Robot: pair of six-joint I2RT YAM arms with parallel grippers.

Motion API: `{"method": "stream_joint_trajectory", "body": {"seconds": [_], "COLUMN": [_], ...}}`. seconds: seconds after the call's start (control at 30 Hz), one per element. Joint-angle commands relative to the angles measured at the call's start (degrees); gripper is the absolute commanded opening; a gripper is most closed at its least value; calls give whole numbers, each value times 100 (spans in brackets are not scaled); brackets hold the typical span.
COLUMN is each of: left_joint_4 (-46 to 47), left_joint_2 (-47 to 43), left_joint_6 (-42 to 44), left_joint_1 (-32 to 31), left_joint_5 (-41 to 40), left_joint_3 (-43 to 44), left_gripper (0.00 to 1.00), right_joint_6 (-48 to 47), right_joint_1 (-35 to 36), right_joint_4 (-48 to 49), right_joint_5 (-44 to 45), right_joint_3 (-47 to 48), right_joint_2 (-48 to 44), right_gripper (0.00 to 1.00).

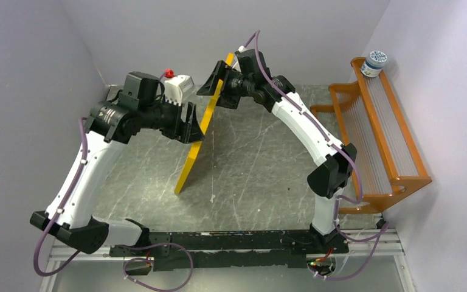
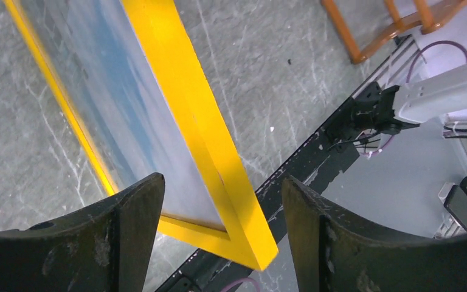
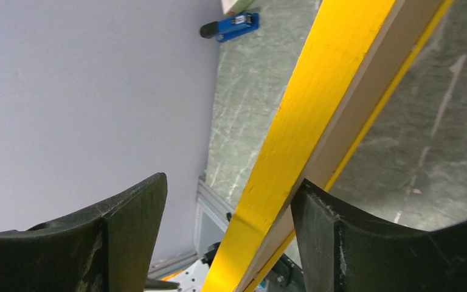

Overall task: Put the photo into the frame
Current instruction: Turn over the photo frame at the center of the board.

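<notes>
yellow frame (image 1: 188,164) on edge; jar (image 1: 375,62) label illegible

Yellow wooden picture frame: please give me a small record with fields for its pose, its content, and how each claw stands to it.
object: large rectangular yellow wooden picture frame
pose: standing on edge on the grey marbled table
content: paper print with blue sky shows inside the yellow border
left claw: open, frame ahead between its fingers, no grip
right claw: open, astride the frame's upper edge, clear gap at one finger
</notes>
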Motion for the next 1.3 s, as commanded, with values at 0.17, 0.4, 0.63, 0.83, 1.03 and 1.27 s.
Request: {"method": "stream_joint_trajectory", "body": {"seconds": [0.17, 0.4, 0.63, 0.83, 1.03, 1.27], "left_joint_4": [969, 1603, 1411, 2141, 2926, 3257], "left_joint_2": [-318, -320, 398, 689, 1169, 2048], "left_joint_6": [-343, -1117, -1760, -1925, -1902, -1753], "left_joint_1": [-15, -8, 202, 832, 1709, 2113], "left_joint_5": [-121, -1073, -1843, -1298, -746, -577], "left_joint_3": [-180, -733, -1148, -2084, -2926, -2948], "left_gripper": [79, 82, 84, 86, 87, 88], "right_joint_6": [-691, -830, -1266, -1445, -1026, -1227], "right_joint_1": [-153, -481, -1239, -1837, -2246, -2307], "right_joint_4": [-995, -532, 769, 1853, 3331, 3598], "right_joint_5": [479, 153, -1059, -1730, -2202, -1680], "right_joint_3": [-92, -1510, -3699, -5194, -6162, -6287], "right_joint_2": [-599, -1429, -2453, -3008, -2910, -2382], "right_gripper": [63, 53, 59, 77, 84, 89]}}
